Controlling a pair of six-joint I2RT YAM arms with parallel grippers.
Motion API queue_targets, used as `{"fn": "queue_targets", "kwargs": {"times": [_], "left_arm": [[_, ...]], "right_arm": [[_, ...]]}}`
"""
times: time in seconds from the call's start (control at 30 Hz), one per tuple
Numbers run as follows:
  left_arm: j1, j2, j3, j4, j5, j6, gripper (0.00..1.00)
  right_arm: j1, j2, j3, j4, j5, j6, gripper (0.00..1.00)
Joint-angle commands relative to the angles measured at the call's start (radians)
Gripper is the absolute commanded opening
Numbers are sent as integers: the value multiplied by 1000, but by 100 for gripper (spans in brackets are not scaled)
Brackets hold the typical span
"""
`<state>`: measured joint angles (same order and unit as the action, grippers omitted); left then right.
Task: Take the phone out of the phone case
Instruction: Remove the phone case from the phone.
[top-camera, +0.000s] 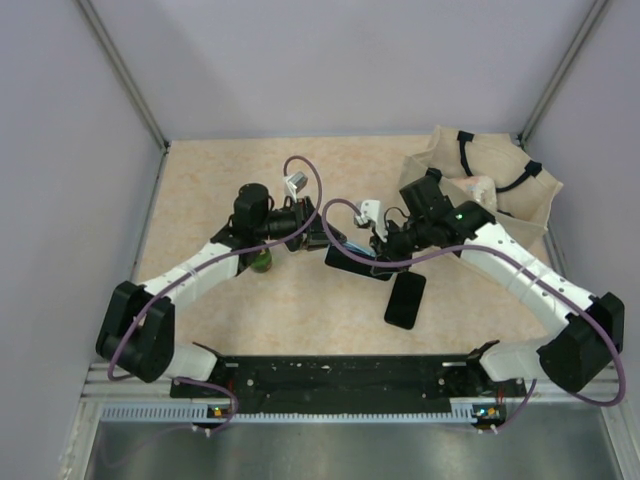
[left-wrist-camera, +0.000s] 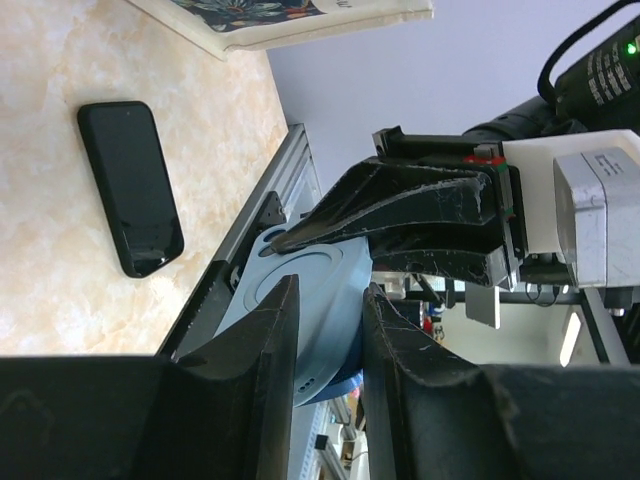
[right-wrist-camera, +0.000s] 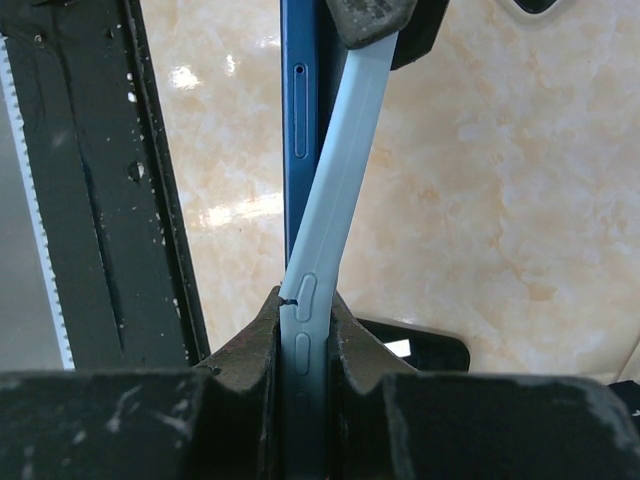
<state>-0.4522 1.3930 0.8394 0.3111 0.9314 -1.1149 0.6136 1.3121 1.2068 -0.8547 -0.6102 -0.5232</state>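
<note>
Both grippers hold the phone in its case (top-camera: 350, 262) above the table's middle. My right gripper (right-wrist-camera: 305, 320) is shut on the light blue phone case (right-wrist-camera: 345, 160), at the edge with the buttons. That edge bows away from the dark blue phone (right-wrist-camera: 298, 100) beside it. My left gripper (left-wrist-camera: 330, 320) is shut on the other end, with the pale blue case back (left-wrist-camera: 320, 290) and a strip of dark blue phone between its fingers. The right gripper's fingers (left-wrist-camera: 420, 215) show just beyond it. From above, the left gripper (top-camera: 318, 238) and right gripper (top-camera: 378, 245) face each other.
A second, black phone (top-camera: 405, 300) lies flat on the table near the front, also visible as the black phone (left-wrist-camera: 130, 185). A tan bag (top-camera: 490, 180) sits at the back right. A green object (top-camera: 262, 262) is under the left arm. The black base rail (right-wrist-camera: 100, 200) runs along the near edge.
</note>
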Motion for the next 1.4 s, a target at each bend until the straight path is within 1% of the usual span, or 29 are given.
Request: {"fn": "queue_targets", "kwargs": {"times": [0.0, 0.27, 0.4, 0.5, 0.53, 0.6, 0.7, 0.8, 0.9, 0.97, 1.03, 1.1, 1.17, 1.23, 1.3, 1.37], "left_arm": [[-2, 60, -25, -188, -186, -26, 0], [1, 66, -10, -199, -195, 0, 0], [0, 55, 16, -196, -197, 50, 0], [1, 46, 27, -153, -166, 95, 0], [0, 43, 38, -153, -157, 118, 2], [1, 34, 73, -158, -117, 193, 9], [4, 24, 124, -182, -53, 295, 26], [18, 29, 173, -188, 48, 371, 44], [38, 55, 245, -250, 168, 457, 79], [56, 61, 276, -280, 217, 497, 92], [81, 51, 291, -293, 242, 533, 99], [107, 31, 308, -308, 250, 585, 99], [130, 9, 345, -404, 260, 668, 99], [150, -15, 392, -528, 271, 810, 99], [159, -46, 457, -737, 265, 984, 99], [158, -84, 487, -863, 251, 1143, 99]], "right_arm": [[43, -43, 132, 206, -112, -61, 0], [44, -50, 119, 206, -112, -67, 0], [43, -54, 106, 206, -117, -67, 0], [44, -54, 96, 207, -129, -67, 0], [41, -51, 91, 209, -129, -64, 0], [37, -54, 86, 212, -132, -61, 0], [17, -56, 76, 218, -154, -48, 0], [-6, -63, 60, 227, -186, -26, 0], [-26, -71, 43, 229, -207, -12, 0], [-31, -77, 28, 232, -218, -5, 0], [-44, -82, 19, 230, -235, 0, 0], [-55, -89, 8, 230, -249, 5, 0], [-67, -93, 0, 230, -270, 9, 0], [-89, -93, -7, 230, -305, 20, 0], [-113, -79, -12, 226, -353, 35, 0], [-133, -65, -19, 226, -404, 45, 0]]}}
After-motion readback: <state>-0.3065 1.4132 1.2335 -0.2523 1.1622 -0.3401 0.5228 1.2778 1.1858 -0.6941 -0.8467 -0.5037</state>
